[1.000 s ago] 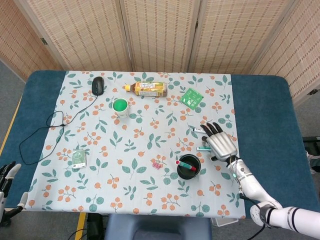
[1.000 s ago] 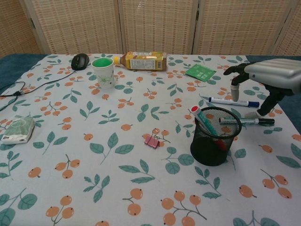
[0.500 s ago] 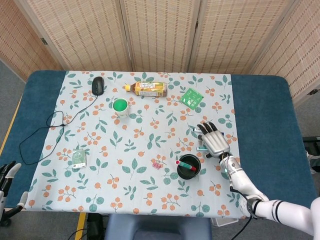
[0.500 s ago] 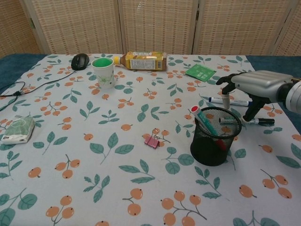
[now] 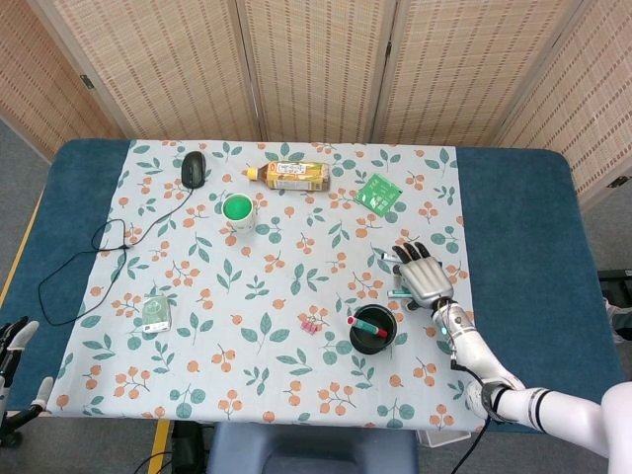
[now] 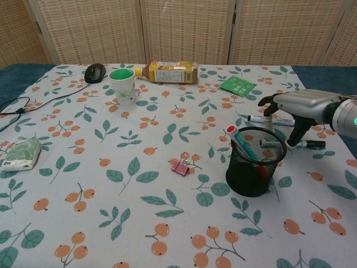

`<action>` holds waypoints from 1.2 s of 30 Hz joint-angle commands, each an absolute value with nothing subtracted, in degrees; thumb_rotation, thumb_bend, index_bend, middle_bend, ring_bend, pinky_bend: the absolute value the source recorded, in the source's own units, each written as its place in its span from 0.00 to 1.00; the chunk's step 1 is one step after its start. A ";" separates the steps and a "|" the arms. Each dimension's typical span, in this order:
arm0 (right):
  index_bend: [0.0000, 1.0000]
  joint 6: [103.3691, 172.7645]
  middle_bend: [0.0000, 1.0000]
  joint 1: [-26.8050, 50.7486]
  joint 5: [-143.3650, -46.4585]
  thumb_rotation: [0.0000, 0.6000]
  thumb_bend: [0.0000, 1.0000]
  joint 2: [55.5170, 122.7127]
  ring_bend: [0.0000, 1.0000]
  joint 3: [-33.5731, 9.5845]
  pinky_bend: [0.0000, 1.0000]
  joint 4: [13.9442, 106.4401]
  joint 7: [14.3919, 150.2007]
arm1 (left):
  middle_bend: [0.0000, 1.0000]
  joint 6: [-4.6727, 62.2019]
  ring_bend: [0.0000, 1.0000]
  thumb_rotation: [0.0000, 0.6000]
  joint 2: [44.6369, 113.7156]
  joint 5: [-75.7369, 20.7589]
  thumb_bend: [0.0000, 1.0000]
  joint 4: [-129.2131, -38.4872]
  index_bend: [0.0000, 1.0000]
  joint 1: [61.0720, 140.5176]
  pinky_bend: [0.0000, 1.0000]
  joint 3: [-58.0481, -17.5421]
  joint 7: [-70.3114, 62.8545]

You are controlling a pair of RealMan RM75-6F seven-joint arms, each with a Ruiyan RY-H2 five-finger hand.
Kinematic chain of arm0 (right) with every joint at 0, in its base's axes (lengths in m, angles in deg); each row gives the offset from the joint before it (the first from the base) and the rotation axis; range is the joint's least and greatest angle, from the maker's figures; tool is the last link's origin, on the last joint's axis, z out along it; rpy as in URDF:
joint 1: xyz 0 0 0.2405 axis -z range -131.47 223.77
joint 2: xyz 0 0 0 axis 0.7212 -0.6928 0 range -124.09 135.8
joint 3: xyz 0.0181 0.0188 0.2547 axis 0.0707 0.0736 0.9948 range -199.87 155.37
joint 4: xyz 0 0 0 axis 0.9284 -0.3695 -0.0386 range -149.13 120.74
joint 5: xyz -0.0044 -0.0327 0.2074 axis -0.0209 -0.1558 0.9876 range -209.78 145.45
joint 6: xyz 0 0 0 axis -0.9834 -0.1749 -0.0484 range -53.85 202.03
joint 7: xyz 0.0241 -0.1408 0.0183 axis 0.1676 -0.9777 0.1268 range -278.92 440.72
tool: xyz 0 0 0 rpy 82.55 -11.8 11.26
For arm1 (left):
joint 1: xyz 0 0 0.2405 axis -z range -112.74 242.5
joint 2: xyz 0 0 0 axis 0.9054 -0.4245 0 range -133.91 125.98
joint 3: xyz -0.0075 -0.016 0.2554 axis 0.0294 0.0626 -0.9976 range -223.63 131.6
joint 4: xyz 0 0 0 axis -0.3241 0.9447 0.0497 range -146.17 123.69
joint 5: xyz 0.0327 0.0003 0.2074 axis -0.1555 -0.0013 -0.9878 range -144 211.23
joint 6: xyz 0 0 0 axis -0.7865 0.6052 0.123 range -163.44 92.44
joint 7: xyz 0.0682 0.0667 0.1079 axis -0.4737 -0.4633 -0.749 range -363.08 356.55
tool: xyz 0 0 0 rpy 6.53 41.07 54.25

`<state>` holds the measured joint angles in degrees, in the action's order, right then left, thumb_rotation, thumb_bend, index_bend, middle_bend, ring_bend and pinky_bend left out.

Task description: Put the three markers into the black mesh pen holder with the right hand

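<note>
Against woven screens, on a leaf-print counter (image 6: pixel 111 184), the right hand (image 6: pixel 304 107) hangs with fingers spread and empty over two markers lying flat, one blue (image 6: pixel 266 119) and one black-capped (image 6: pixel 304 143). A red marker (image 6: pixel 239 140) already stands in the mesh holder (image 6: pixel 254 162) just beside them. The second pick looks in hand; next the fingers must close on one marker.

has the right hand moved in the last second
Yes. In the chest view the right hand has come down and leftward, toward the blue marker lying beyond the black mesh pen holder; its fingertips now hang lower over that marker.
</note>
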<state>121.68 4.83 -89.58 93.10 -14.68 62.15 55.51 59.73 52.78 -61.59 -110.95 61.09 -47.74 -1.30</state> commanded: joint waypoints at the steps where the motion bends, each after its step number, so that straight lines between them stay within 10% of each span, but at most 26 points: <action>1: 0.48 121.26 0.06 4.55 -89.20 1.00 0.23 93.43 0.00 -14.84 0.00 61.62 55.51 | 0.07 59.73 0.05 1.00 52.77 -61.55 0.45 -110.93 0.00 61.08 0.22 -47.74 -1.31; 25: 0.65 117.35 0.12 2.11 -87.11 1.00 0.34 96.24 0.00 -14.90 0.00 54.87 57.33 | 0.07 59.05 0.05 1.00 52.95 -60.96 0.45 -109.61 0.00 61.84 0.22 -47.25 0.24; 36: 0.67 127.75 0.13 5.15 -92.65 1.00 0.34 84.03 0.00 -12.46 0.00 74.14 58.84 | 0.07 59.02 0.05 1.00 53.24 -61.01 0.45 -109.47 0.00 61.96 0.22 -47.24 -0.18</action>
